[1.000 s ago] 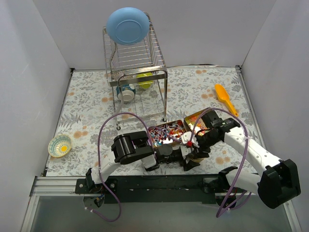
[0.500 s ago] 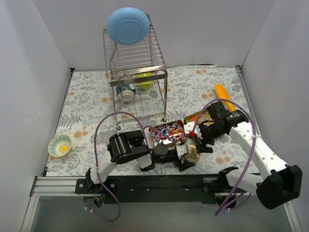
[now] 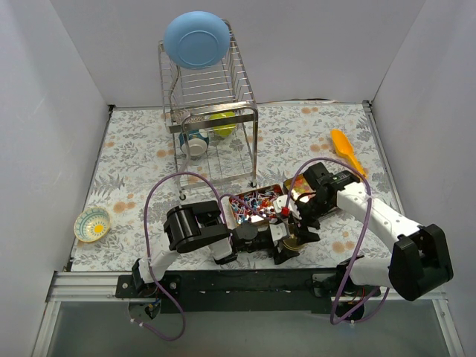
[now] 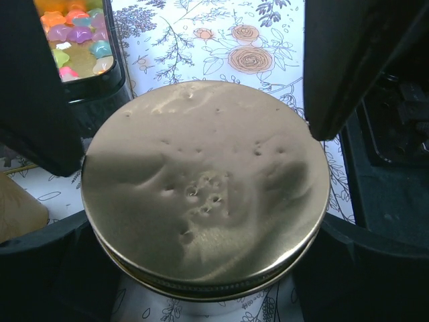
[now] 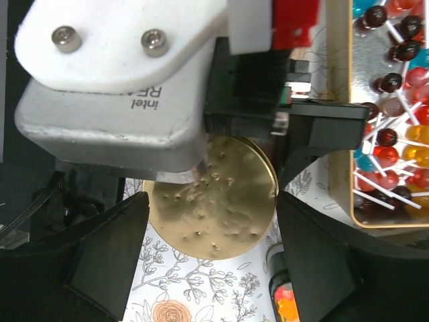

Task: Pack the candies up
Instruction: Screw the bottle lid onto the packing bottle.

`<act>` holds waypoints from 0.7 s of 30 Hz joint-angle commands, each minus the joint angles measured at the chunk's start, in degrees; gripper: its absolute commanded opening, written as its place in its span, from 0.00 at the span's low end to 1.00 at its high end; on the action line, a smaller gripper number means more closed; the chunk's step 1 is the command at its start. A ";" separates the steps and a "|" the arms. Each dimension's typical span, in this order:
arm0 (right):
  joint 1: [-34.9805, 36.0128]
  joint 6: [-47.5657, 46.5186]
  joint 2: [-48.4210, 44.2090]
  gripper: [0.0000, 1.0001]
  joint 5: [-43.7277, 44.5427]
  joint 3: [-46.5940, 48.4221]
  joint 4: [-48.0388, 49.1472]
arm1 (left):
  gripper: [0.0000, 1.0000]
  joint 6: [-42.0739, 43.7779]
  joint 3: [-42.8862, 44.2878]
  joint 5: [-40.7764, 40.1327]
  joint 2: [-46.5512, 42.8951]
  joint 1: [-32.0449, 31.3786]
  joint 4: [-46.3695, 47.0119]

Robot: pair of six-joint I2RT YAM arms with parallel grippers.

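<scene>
A jar with a dented gold lid (image 3: 294,239) stands on the flowered table at the near edge. My left gripper (image 3: 285,245) is shut on the jar, and the lid (image 4: 204,184) fills the left wrist view between my black fingers (image 4: 60,268). My right gripper (image 3: 298,223) is open just above the jar, its fingers (image 5: 110,255) on either side of the lid (image 5: 214,201). I cannot tell whether they touch it. The candies (image 3: 253,202), unwrapped lollipops, fill an open tin (image 5: 340,134). Small glossy candies (image 4: 74,37) lie in a dark container beside the jar.
A second gold tin piece (image 3: 301,184) lies right of the candy tin. A wire dish rack (image 3: 212,104) holding a blue bowl (image 3: 196,39) and a mug (image 3: 195,143) stands at the back. An orange spatula (image 3: 347,151) lies far right and a small patterned bowl (image 3: 92,223) far left.
My right gripper is over the jar lid, close to where it was before. My left gripper still holds the jar in much the same place.
</scene>
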 commanded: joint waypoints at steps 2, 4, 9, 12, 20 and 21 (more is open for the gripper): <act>0.33 -1.38 0.46 0.84 -1.92 -1.48 -0.08 | 0.00 -0.81 -2.91 -3.19 2.60 0.41 8.18; 0.42 -1.73 0.46 0.84 -1.84 -2.10 -0.78 | 0.00 -0.81 -2.73 -3.37 2.78 0.41 8.44; 0.42 -1.30 -0.24 0.84 0.01 -3.06 -1.83 | 0.00 -0.46 -2.12 -4.24 3.39 0.41 8.53; 0.42 -1.21 -1.29 0.84 1.50 -3.85 -4.11 | 0.00 -0.73 -1.68 -5.74 3.48 0.41 7.92; 0.42 0.28 -8.94 0.84 4.84 -8.95 -9.56 | 0.00 -1.08 -1.33 -6.62 4.01 0.68 8.18; 0.33 0.11 -9.64 0.84 5.19 -9.39 -9.92 | 0.00 -1.08 -1.24 -6.71 4.01 0.77 8.27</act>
